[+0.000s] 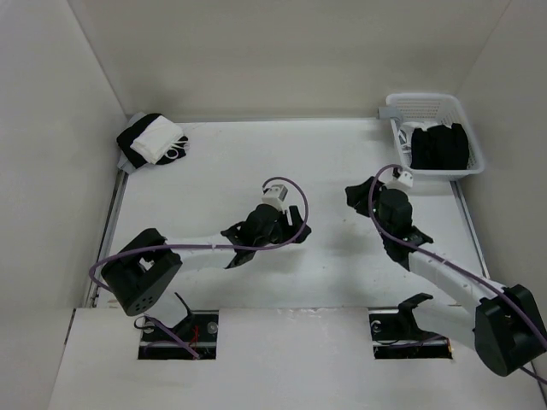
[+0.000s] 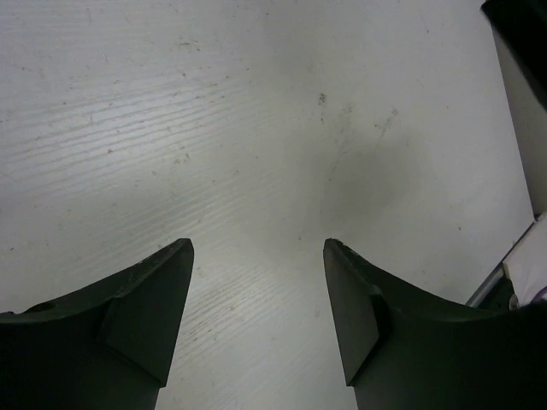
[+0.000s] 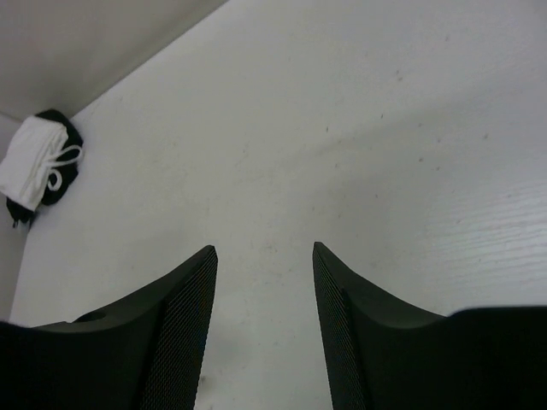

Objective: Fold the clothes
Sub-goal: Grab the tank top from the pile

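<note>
The clothes [image 1: 438,147] are a bunched heap of black fabric inside a white basket [image 1: 425,98] at the table's far right corner. Their shape and neckline are hidden in the heap. My left gripper [image 1: 267,237] hangs over the middle of the table, far from the basket. In the left wrist view this gripper [image 2: 258,243] is open, with only bare tabletop between its fingers. My right gripper [image 1: 369,218] hovers right of centre, short of the basket. The right wrist view shows it [image 3: 263,248] open and empty, facing the far left corner.
A black-and-white cloth bundle [image 1: 154,143] lies in the far left corner, also seen in the right wrist view [image 3: 38,162]. White walls close the table on three sides. Part of the right arm [image 2: 521,68] shows at the left wrist view's right edge.
</note>
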`<control>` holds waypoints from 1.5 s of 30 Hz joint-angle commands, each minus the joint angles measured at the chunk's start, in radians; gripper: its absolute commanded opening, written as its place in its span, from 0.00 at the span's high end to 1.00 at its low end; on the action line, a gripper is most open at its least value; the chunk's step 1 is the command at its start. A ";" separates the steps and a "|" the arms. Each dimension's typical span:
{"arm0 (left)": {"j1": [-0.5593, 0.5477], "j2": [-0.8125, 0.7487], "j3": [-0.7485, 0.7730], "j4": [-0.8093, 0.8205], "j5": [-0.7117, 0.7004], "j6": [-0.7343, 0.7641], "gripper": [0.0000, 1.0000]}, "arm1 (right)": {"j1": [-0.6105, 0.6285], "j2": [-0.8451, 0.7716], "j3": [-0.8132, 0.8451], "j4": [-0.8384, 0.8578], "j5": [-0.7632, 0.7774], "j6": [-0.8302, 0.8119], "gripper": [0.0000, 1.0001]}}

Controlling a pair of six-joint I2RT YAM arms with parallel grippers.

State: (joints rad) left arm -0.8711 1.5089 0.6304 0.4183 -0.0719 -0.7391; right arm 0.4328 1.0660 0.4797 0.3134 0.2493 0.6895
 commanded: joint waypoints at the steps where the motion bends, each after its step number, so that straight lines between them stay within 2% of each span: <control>1: -0.012 -0.032 0.002 0.086 0.058 0.026 0.39 | -0.071 -0.024 0.120 -0.088 0.071 -0.050 0.52; 4: -0.027 -0.021 -0.035 0.152 0.052 0.041 0.40 | -0.134 -0.012 0.177 -0.129 0.077 -0.071 0.64; 6: -0.024 -0.015 -0.049 0.189 0.052 0.044 0.42 | -0.192 0.015 0.224 -0.151 0.079 -0.093 0.78; 8: -0.021 -0.018 -0.057 0.198 0.050 0.050 0.43 | -0.240 0.044 0.264 -0.171 0.076 -0.097 0.86; 9: -0.019 -0.030 -0.061 0.200 0.050 0.053 0.44 | -0.280 0.083 0.313 -0.195 0.073 -0.108 0.94; 12: -0.027 -0.058 -0.070 0.201 0.043 0.076 0.52 | -0.405 0.216 0.483 -0.299 0.090 -0.152 0.99; 14: -0.033 -0.064 -0.075 0.208 0.031 0.087 0.53 | -0.456 0.284 0.557 -0.326 0.099 -0.176 0.97; 16: -0.038 -0.069 -0.078 0.212 0.023 0.092 0.54 | -0.519 0.405 0.666 -0.339 0.139 -0.212 0.83; 17: -0.038 -0.069 -0.080 0.214 0.023 0.093 0.54 | -0.551 0.490 0.731 -0.339 0.181 -0.240 0.71; 22: -0.025 -0.044 -0.086 0.238 0.026 0.089 0.51 | -0.648 0.777 0.982 -0.362 0.202 -0.303 0.49; 28: -0.024 -0.007 -0.081 0.254 0.032 0.092 0.50 | -0.708 0.977 1.175 -0.378 0.143 -0.344 0.42; 32: -0.012 0.023 -0.069 0.255 0.046 0.084 0.49 | -0.717 1.064 1.253 -0.399 0.125 -0.355 0.42; 36: -0.007 0.034 -0.064 0.266 0.057 0.076 0.49 | -0.719 1.121 1.315 -0.430 0.114 -0.355 0.50; 39: -0.002 0.040 -0.066 0.270 0.058 0.072 0.49 | -0.717 1.105 1.303 -0.404 0.125 -0.344 0.89; 40: -0.001 0.040 -0.066 0.270 0.058 0.070 0.49 | -0.717 1.083 1.278 -0.370 0.123 -0.338 0.97; 41: -0.001 0.042 -0.066 0.270 0.058 0.070 0.49 | -0.717 1.056 1.249 -0.338 0.120 -0.331 1.00; 45: -0.001 0.043 -0.064 0.272 0.061 0.066 0.49 | -0.714 0.875 1.116 -0.208 0.123 -0.295 1.00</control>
State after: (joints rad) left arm -0.8768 1.5467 0.5549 0.6247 -0.0277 -0.6651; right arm -0.2867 2.1212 1.6497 -0.0395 0.3691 0.3634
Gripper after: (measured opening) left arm 0.503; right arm 0.022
